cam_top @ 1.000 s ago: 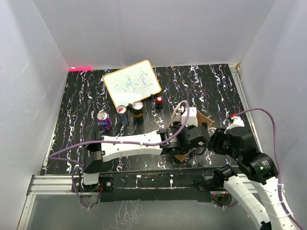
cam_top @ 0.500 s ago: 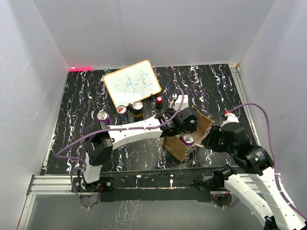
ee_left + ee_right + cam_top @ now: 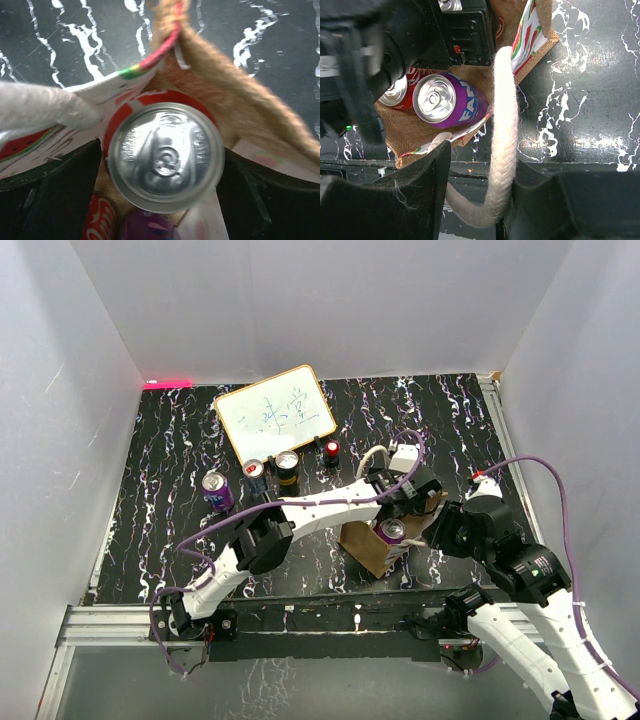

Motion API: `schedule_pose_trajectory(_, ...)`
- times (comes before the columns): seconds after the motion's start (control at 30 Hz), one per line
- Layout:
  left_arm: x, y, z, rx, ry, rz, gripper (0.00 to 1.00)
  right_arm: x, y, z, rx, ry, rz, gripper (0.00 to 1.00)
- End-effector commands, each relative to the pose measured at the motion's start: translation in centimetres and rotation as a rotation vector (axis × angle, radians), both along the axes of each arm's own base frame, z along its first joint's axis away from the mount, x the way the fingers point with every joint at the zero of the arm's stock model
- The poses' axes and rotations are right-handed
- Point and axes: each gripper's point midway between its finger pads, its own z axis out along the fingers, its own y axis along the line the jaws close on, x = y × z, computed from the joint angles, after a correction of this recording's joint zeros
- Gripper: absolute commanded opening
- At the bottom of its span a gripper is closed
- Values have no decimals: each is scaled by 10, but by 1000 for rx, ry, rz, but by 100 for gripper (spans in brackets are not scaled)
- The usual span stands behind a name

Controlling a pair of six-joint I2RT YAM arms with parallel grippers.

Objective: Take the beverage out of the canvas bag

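Observation:
The canvas bag (image 3: 365, 545) stands brown and open near the front edge, between my arms. My left gripper (image 3: 398, 505) is over its far side. In the left wrist view this gripper (image 3: 161, 162) is open over a red can with a silver top (image 3: 165, 150), beside a second red can (image 3: 100, 220) and a purple can (image 3: 150, 227). The purple can (image 3: 391, 531) (image 3: 447, 102) and the other red can (image 3: 395, 92) are in the bag (image 3: 410, 130). My right gripper (image 3: 447, 530) (image 3: 482, 165) is shut on a white cord handle (image 3: 502, 125).
A whiteboard (image 3: 275, 412) lies at the back. A purple can (image 3: 216, 490), a blue-and-red can (image 3: 254, 478), a black can (image 3: 287, 470) and a small red object (image 3: 331, 451) stand left of and behind the bag. White walls enclose the table; a metal rail (image 3: 300, 620) runs along the front.
My left gripper has moved from covering the bag toward its far side, uncovering the purple can. My right gripper has stayed almost still with the handle.

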Motion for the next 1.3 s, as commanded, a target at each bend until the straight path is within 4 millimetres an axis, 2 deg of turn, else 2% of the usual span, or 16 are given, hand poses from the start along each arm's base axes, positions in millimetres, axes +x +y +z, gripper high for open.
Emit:
schedule_pose_trajectory(0.0, 14, 26, 13, 66, -50, 101, 87, 8, 1, 16, 16, -49, -17, 38)
schedule_pose_trajectory(0.13, 24, 27, 2, 55, -46, 137, 85, 6, 2, 17, 25, -55, -6, 38)
schedule_pose_trajectory(0.23, 29, 24, -1, 67, -57, 124, 78, 4, 3, 20, 32, -68, 3, 38)
schedule_pose_trajectory(0.33, 32, 19, 1, 72, -72, 93, 66, 3, 4, 21, 34, -74, 17, 38)
schedule_pose_trajectory(0.43, 34, 13, 11, 50, -82, 65, 54, 1, 4, 22, 40, -83, 25, 38)
schedule_pose_trajectory(0.6, 30, 7, 39, -8, -91, 28, 39, -1, 7, 24, 52, -105, 55, 39)
schedule_pose_trajectory(0.77, 15, 6, 62, -99, -41, 2, 33, -2, 10, 28, 78, -146, 77, 39)
schedule_pose_trajectory(0.9, -3, 1, 97, -194, 19, -48, 28, -4, 6, 26, 76, -126, 43, 39)
schedule_pose_trajectory(1.03, -15, 7, 130, -295, 23, -56, 25, -8, 9, 17, 88, -106, 60, 38)
schedule_pose_trajectory(1.13, -23, 12, 150, -400, 29, -52, 17, -9, 12, 19, 108, -131, 75, 38)
schedule_pose_trajectory(1.27, -39, 11, 185, -531, 32, -124, 16, -8, 13, 19, 100, -121, 82, 38)
